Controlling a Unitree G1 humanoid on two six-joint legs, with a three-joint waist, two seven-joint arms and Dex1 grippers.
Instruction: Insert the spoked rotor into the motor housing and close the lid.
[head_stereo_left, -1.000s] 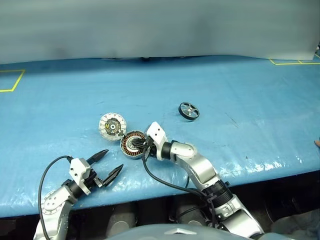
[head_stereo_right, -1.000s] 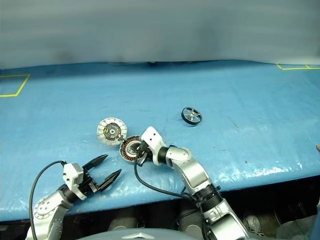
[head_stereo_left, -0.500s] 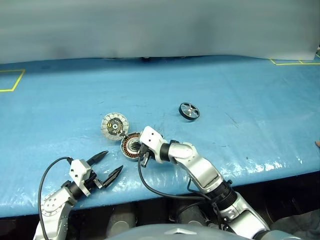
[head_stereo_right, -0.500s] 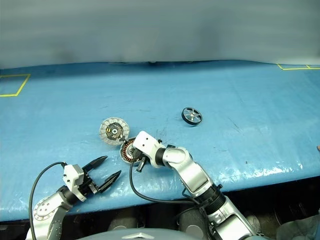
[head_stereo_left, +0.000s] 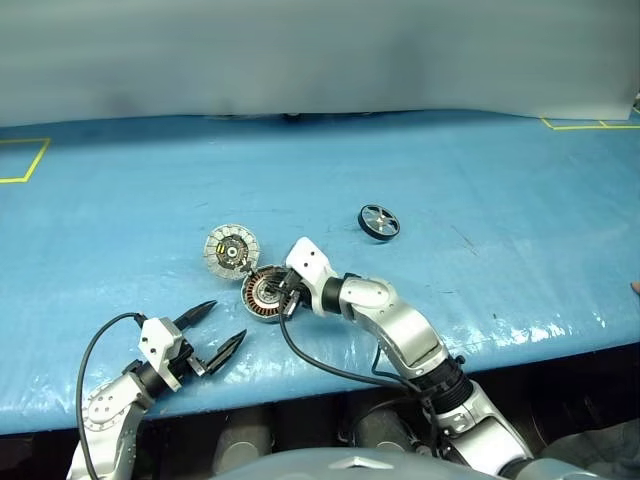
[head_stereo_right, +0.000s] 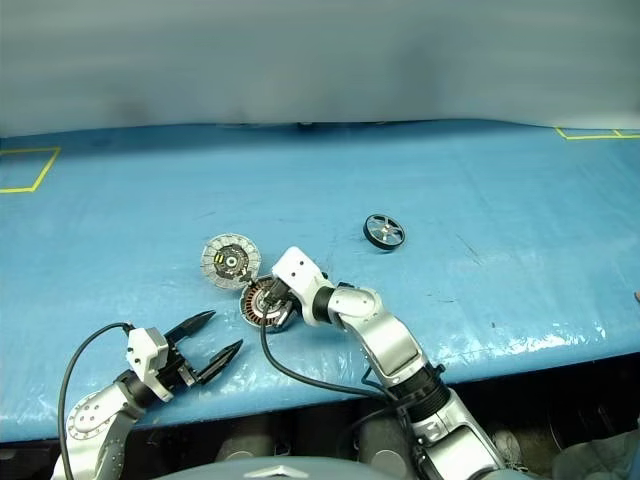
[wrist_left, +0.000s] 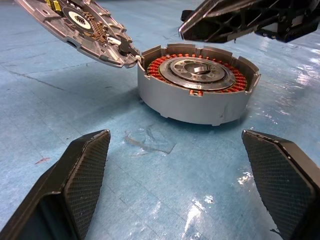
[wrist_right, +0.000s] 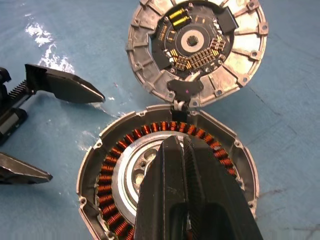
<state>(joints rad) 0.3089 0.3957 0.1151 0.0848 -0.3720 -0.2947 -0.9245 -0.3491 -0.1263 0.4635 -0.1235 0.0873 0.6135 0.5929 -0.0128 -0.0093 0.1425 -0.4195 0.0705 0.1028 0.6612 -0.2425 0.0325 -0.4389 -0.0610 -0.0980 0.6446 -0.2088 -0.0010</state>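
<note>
i'm holding my right pincer (head_stereo_right: 276, 304), fingers together, over the copper-wound silver motor housing (head_stereo_left: 264, 293). the small black spoked rotor (head_stereo_left: 378, 221) is lying well off to that pincer's right on the blue bench (head_stereo_left: 480, 200), so the right arm is nearer. my left pincer (head_stereo_left: 212, 331) is hanging spread wide.

I'm looking down over a wide tabletop (head_stereo_left: 480, 180) covered in a blue, slightly wrinkled sheet that looks like plastic film. Light glares off it in pale patches near the front edge on the right (head_stereo_left: 520, 330). Yellow tape lines (head_stereo_left: 25, 160) mark a corner at the far left of the surface, and another yellow tape outline (head_stereo_left: 590, 124) sits at the far right. Behind the tabletop I see a plain grey wall (head_stereo_left: 320, 50), softly and evenly lit. Below the front edge the space is dark (head_stereo_left: 580, 390), and I can make out some grey rounded shapes there.
</note>
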